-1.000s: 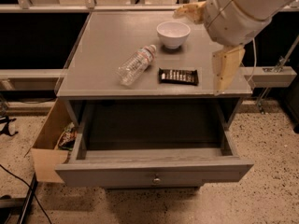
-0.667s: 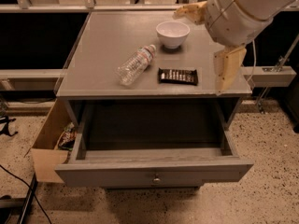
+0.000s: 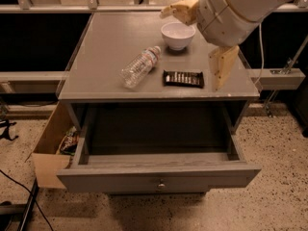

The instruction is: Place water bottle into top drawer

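The water bottle (image 3: 140, 67) lies on its side on the grey cabinet top (image 3: 110, 37), its white cap pointing toward the back right. The top drawer (image 3: 159, 177) is pulled out below the front edge, with a small round knob (image 3: 161, 184) on its front panel, and nothing shows inside it. My gripper (image 3: 191, 48) hangs above the right part of the top, right of the bottle. It is open and empty, with one tan finger (image 3: 179, 9) behind the bowl and the other finger (image 3: 221, 66) by the candy bar.
A white bowl (image 3: 178, 34) stands at the back of the top. A dark candy bar (image 3: 183, 79) lies right of the bottle. A tan cardboard box (image 3: 50, 150) with items inside stands on the floor left of the drawer. Cables lie at the lower left.
My arm and gripper have shifted a little to the left over the cabinet top. The bottle, bowl, candy bar and drawer have not moved.
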Robot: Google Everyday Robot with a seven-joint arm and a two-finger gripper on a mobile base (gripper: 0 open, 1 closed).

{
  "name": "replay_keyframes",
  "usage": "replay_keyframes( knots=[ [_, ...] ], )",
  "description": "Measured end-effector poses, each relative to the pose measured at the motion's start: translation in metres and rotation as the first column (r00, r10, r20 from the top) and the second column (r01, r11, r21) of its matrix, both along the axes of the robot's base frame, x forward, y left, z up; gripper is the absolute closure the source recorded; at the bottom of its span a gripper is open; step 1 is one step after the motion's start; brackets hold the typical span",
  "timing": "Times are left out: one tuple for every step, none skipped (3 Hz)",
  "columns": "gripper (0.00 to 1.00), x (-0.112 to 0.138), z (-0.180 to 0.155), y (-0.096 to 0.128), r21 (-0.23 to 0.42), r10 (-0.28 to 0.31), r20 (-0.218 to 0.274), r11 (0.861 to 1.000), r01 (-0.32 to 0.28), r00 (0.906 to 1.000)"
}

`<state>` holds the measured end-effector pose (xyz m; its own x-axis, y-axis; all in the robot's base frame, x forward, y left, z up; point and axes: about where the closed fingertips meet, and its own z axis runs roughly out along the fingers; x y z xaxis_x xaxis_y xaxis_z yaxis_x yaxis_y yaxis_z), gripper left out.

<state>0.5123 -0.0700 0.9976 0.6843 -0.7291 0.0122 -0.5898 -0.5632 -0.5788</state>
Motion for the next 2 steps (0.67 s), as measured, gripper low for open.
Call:
replay_keyframes(
  knots=[
    [0.00, 0.016, -0.002, 0.034, -0.064, 0.154, 0.075, 0.987, -0.150, 0.9852],
    [0.00, 0.034, -0.007, 0.070, -0.135, 0.260, 0.114, 0.960, -0.244, 0.9589]
  ],
)
